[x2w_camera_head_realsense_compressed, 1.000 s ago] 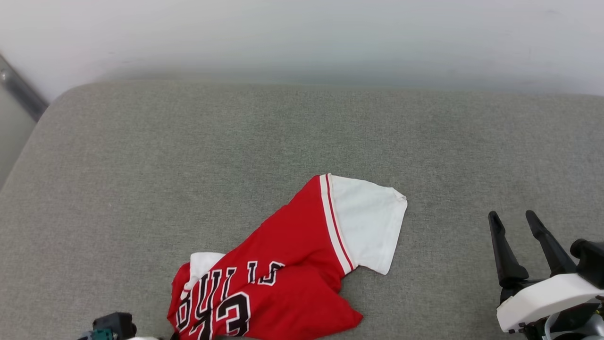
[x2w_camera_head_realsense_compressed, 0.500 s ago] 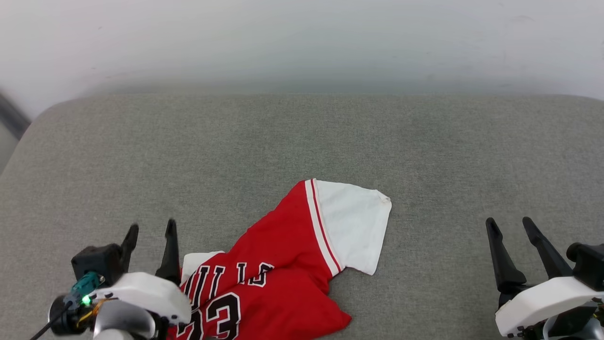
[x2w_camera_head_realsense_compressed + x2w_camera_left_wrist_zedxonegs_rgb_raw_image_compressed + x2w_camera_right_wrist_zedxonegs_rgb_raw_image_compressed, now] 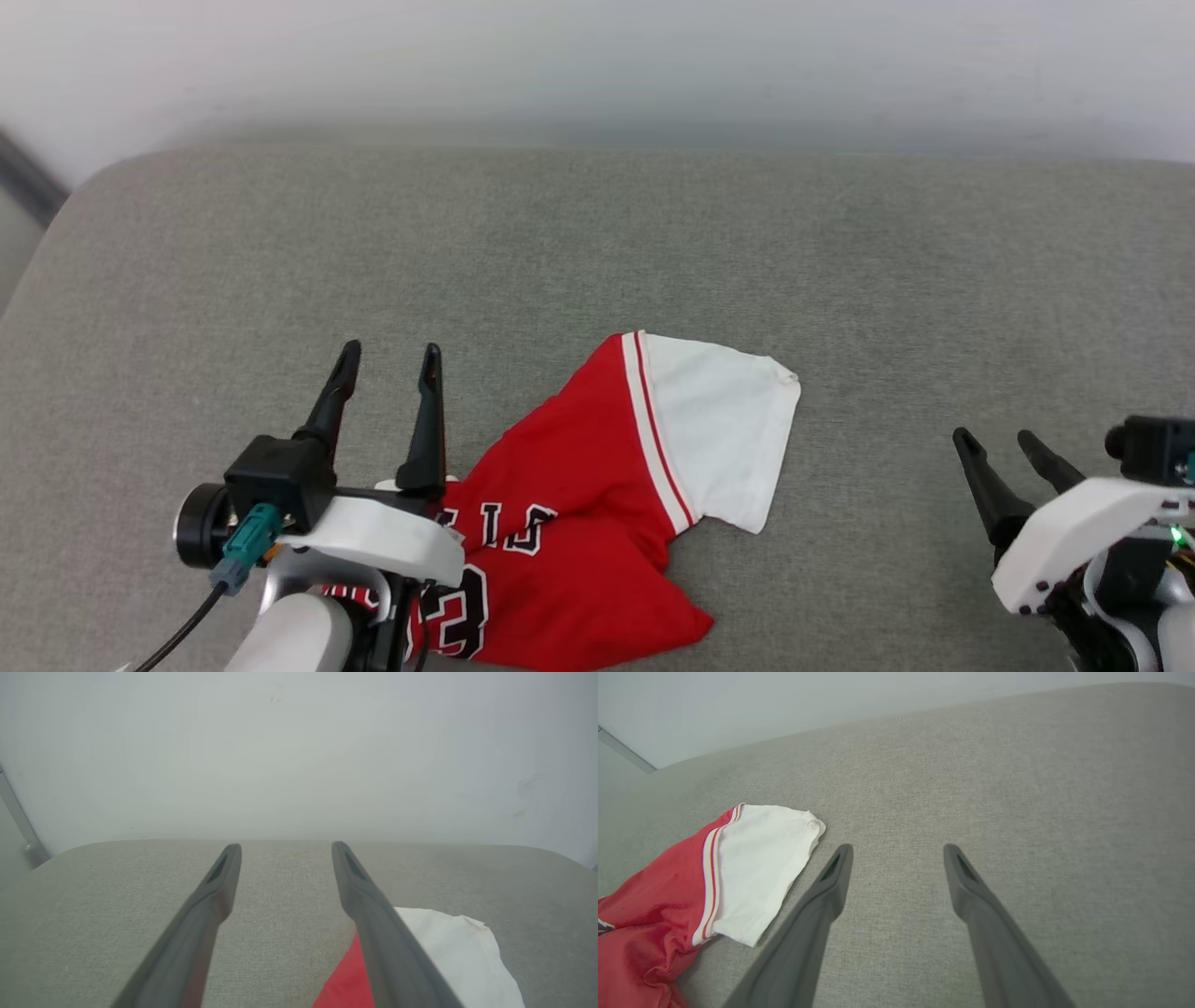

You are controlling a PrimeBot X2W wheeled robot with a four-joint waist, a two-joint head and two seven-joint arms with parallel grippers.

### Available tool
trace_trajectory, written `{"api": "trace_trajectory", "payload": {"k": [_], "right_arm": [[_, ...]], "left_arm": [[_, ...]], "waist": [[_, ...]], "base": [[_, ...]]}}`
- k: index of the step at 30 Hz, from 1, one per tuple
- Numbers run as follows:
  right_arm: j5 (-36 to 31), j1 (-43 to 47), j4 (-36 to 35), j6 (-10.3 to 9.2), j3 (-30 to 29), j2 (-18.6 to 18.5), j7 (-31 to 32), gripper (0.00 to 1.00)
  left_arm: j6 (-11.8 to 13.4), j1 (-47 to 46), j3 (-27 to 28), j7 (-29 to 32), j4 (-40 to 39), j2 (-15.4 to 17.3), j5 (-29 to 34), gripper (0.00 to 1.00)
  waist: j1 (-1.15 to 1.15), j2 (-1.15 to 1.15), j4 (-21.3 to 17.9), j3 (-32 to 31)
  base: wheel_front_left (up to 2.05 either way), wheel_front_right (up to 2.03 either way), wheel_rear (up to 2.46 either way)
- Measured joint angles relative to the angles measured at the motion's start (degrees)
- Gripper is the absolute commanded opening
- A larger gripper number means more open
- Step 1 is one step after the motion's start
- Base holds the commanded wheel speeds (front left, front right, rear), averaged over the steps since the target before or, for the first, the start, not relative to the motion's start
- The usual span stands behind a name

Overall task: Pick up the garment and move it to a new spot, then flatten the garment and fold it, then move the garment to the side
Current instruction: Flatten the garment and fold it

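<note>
A red shirt (image 3: 579, 485) with a white short sleeve (image 3: 724, 429) lies crumpled on a grey padded surface (image 3: 653, 243). Black, white-edged letters and part of a number show on its front. The sleeve lies spread flat, and striped trim marks where it joins the red cloth. The left claw (image 3: 390, 350) is at the shirt's left edge, its fingers spread wide with nothing between them. The right claw (image 3: 992, 436) is well off to the shirt's right, also wide open and empty. A pale wall (image 3: 597, 65) rises behind the shirt
</note>
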Motion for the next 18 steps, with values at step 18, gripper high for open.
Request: {"api": "trace_trajectory", "payload": {"k": [18], "right_arm": [[8.0, -18.0, 14.7, 0.0, 11.8, -7.0, 29.6, 1.0]], "left_arm": [[-2.4, -5.8, -3.4, -4.3, 4.6, -5.7, 1.1, 1.0]], "waist": [[0.0, 0.0, 13.0, 7.3]], "base": [[0.0, 0.0, 0.0]]}}
